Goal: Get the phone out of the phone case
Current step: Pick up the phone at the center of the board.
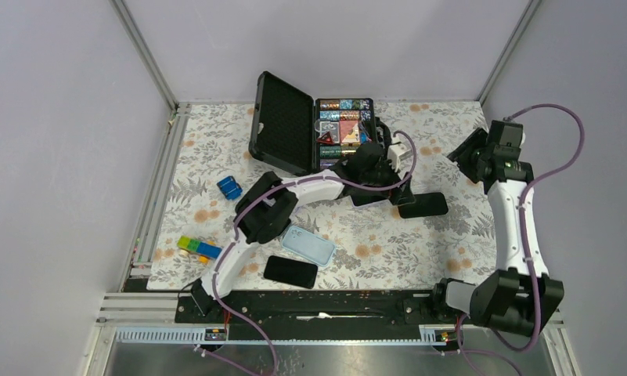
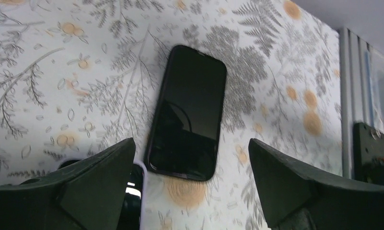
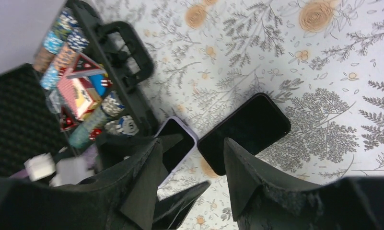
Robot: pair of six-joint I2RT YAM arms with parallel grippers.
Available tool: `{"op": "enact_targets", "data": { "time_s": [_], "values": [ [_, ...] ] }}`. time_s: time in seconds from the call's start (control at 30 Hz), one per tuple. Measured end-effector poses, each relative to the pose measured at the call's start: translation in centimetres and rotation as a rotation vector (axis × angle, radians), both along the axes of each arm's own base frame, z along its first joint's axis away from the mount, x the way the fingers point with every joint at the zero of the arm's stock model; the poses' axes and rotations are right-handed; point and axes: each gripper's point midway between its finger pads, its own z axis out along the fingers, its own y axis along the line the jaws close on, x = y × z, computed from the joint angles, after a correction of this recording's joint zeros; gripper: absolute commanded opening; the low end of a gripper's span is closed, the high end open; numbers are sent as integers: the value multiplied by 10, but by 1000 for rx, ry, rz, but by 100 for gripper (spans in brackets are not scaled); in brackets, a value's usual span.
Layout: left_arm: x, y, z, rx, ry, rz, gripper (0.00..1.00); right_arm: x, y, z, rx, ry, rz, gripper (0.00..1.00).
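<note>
A phone in a lilac-rimmed phone case (image 3: 179,143) lies screen up on the floral mat, partly under my left gripper's fingers (image 3: 178,138). In the left wrist view its pale rim (image 2: 141,191) and part of its black screen show, beside the left finger. A bare-looking black phone (image 2: 187,112) (image 1: 422,205) lies just beyond the fingertips. My left gripper (image 2: 192,143) (image 1: 384,196) hangs low over the mat, wide open and empty. My right gripper (image 3: 192,141) (image 1: 470,157) is raised at the right, open, with nothing between its fingers.
An open black case (image 1: 282,121) of poker chips and cards (image 1: 345,125) stands at the back. A light blue phone case (image 1: 308,245) and another black phone (image 1: 290,271) lie at the front. A blue block (image 1: 229,187) and coloured blocks (image 1: 199,248) sit on the left.
</note>
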Motion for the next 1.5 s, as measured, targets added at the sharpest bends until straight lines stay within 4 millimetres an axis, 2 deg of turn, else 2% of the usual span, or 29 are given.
{"op": "enact_targets", "data": {
  "time_s": [0.17,0.37,0.47,0.73,1.03,1.17,1.5],
  "values": [
    [17,-22,-14,30,39,103,94,-9,6,29,10,-92,1,57],
    [22,-30,-50,124,97,185,92,-19,8,39,6,-112,2,57],
    [29,-38,-49,149,109,226,92,-26,9,43,6,-118,2,57],
    [19,-33,-55,191,123,231,92,-35,11,58,-4,-164,2,57],
    [-17,-39,-59,246,61,161,93,-38,11,60,-5,-167,1,57],
    [-26,-38,-62,277,3,178,99,-40,12,64,-8,-180,2,58],
    [-39,-32,-71,349,-164,211,99,-40,12,64,-11,-183,3,58]
  ]
}}
